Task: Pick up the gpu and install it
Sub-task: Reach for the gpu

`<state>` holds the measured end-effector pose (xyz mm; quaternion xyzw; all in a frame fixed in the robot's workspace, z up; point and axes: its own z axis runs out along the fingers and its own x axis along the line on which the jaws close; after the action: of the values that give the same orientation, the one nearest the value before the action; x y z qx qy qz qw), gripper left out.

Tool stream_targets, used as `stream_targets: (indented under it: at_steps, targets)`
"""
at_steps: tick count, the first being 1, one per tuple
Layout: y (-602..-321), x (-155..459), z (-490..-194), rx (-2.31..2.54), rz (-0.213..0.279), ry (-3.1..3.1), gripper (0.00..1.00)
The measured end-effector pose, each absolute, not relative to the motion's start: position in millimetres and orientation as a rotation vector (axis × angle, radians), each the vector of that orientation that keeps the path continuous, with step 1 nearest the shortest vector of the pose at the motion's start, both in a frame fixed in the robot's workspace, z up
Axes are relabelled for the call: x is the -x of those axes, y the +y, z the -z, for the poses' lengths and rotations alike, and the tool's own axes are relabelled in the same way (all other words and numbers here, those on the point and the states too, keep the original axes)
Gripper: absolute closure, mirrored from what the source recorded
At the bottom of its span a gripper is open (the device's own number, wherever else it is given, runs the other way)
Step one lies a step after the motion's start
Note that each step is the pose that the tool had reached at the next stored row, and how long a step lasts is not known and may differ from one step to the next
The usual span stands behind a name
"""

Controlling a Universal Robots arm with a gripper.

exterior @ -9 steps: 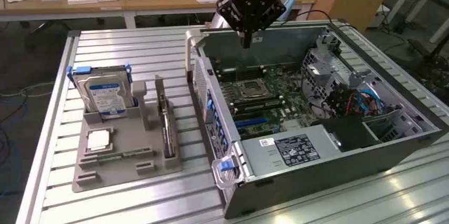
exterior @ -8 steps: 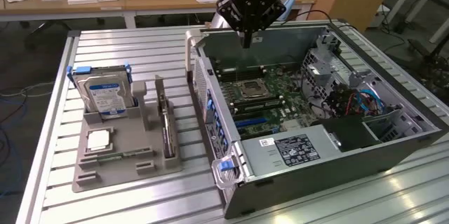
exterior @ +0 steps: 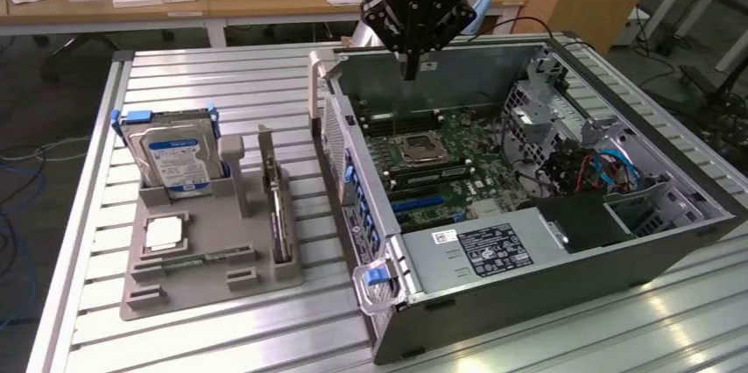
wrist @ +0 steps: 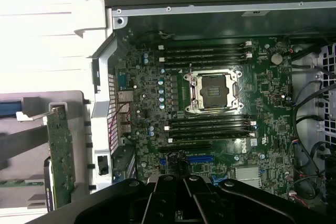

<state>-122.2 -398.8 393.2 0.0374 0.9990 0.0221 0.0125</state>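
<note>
End effector (exterior: 411,73) closed, nothing gripped, hovering over far side of open PC case (exterior: 561,294). gpu (exterior: 276,207) stands on edge in grey holder (exterior: 193,292) on desk (exterior: 210,84), exterior view's left of case.

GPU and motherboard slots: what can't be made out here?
- gpu: edge-on in the gray holder in the exterior view, green board side in the wrist view; cooler face hidden.
- Expansion slots, wrist view: those past the blue one hidden by the hand.
- hard drive label, exterior view: text too small.
</note>
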Motion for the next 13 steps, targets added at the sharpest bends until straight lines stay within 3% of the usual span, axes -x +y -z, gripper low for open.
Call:
stream_targets:
  at_steps: [13]
  targets:
    - [-398.9, 135.6, -393.1, -0.117, -0.069, 3.114, 0.89]
